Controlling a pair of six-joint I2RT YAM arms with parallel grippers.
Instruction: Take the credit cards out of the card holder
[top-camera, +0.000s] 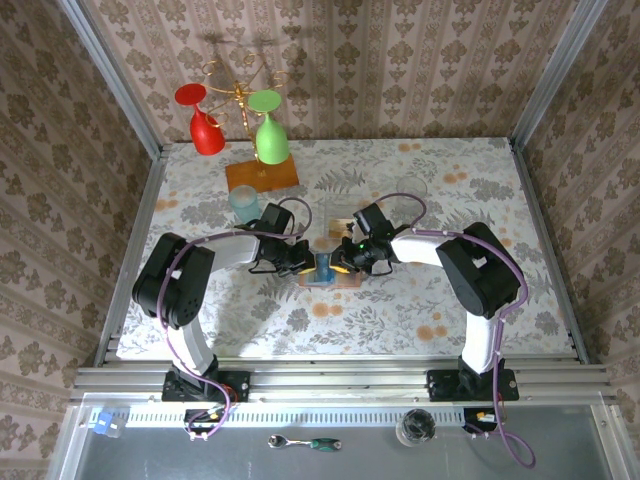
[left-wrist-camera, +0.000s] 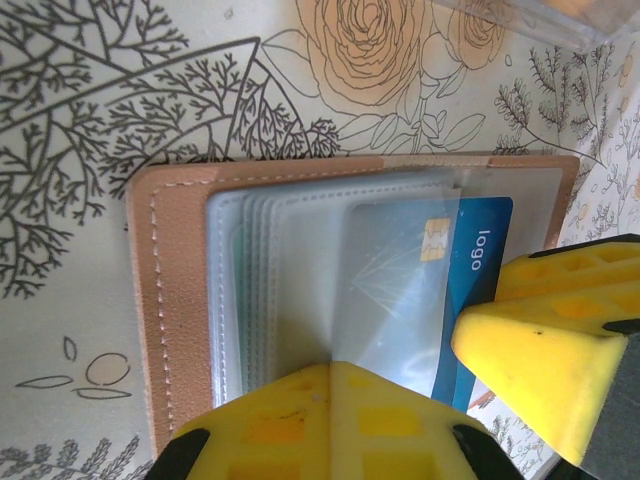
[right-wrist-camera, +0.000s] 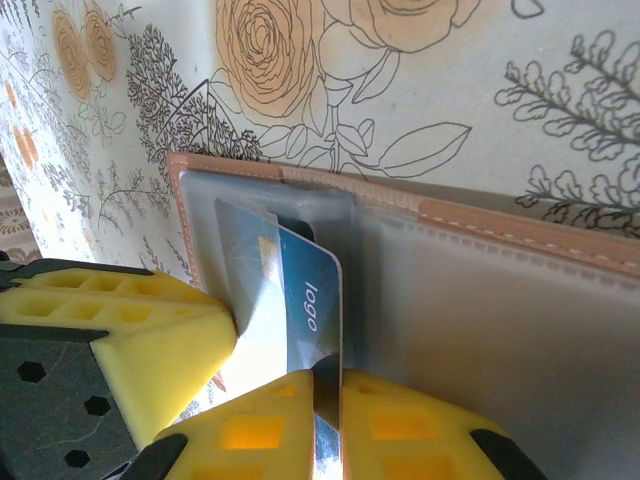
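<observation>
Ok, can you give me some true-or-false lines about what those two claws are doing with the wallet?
The wallet lies open on the table. True.
The right claw pinches a red card. False: the card is blue.
The left claw is shut on the wallet's clear sleeves. True.
The blue card is completely out of the wallet. False: part of it sits inside a sleeve.
</observation>
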